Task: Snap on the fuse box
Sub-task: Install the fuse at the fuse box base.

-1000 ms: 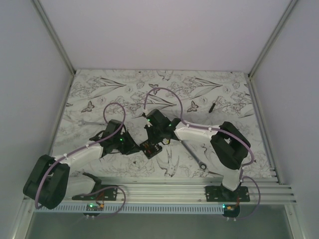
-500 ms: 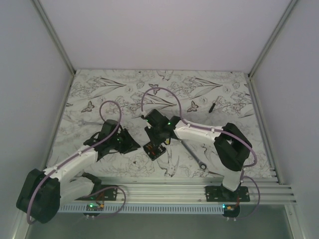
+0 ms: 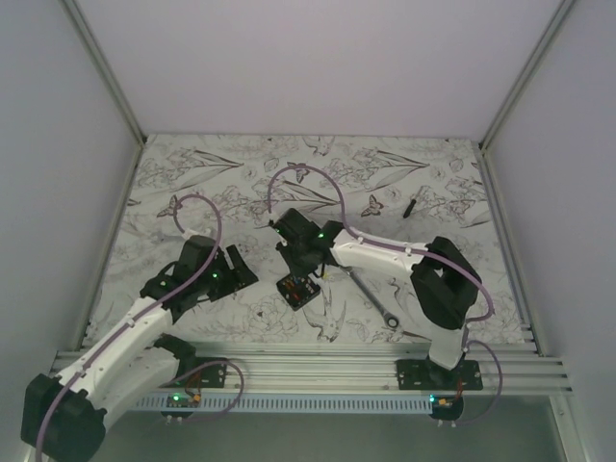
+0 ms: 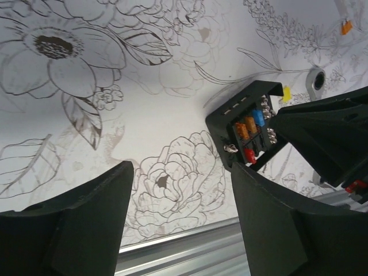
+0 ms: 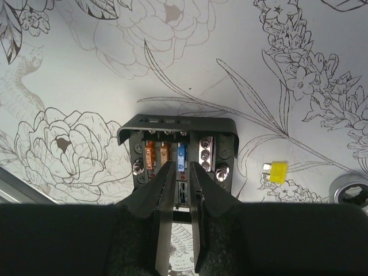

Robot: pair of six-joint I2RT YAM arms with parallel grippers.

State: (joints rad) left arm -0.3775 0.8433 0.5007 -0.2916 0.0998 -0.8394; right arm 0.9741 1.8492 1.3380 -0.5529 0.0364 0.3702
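The fuse box is a small black square box lying on the flower-print table, with orange and blue fuses in its slots. It also shows in the left wrist view and the right wrist view. My right gripper hangs right over its middle, jaws a narrow gap apart with nothing between them, tips just in front of the blue fuse. My left gripper stands wide open and empty, off to the left of the box and apart from it. From above, the right gripper is over the box and the left gripper is well left of it.
A loose yellow fuse lies on the table just right of the box. A silver wrench lies further right. A thin black stick is at the back right. The aluminium rail runs along the near edge.
My left gripper has drawn back to the left, away from the fuse box, and opened wide. The right gripper's jaws, shut before, stand slightly apart over the box.
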